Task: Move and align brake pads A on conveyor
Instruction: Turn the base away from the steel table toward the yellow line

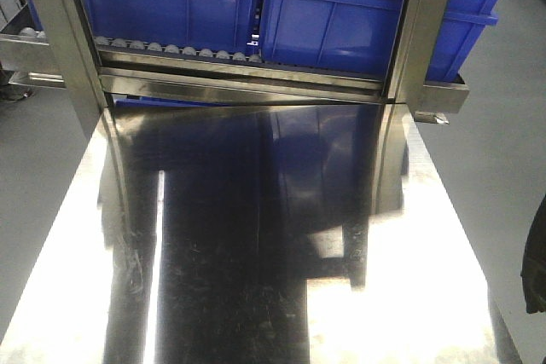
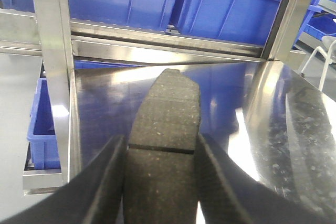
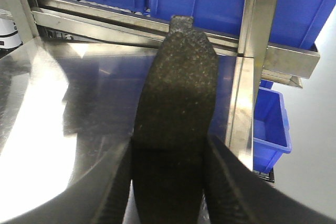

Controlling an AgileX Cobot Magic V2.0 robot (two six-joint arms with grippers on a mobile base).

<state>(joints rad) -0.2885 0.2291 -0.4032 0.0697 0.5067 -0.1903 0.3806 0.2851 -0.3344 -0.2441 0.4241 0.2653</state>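
Observation:
My left gripper (image 2: 160, 145) is shut on a dark grey brake pad (image 2: 165, 124) with a centre groove; the pad sticks out forward between the two black fingers, above the shiny steel table (image 2: 252, 124). My right gripper (image 3: 168, 148) is shut on a second dark grey brake pad (image 3: 178, 82), which also points forward over the steel table (image 3: 79, 87). Neither gripper nor any pad shows in the front view, which holds the steel table (image 1: 256, 253). The conveyor is behind the table.
Blue plastic bins (image 1: 341, 14) stand on a roller rack (image 1: 179, 49) behind the table, between steel uprights (image 1: 426, 31). A small blue bin (image 2: 44, 124) sits low at the left of the table, another (image 3: 270, 124) low at the right.

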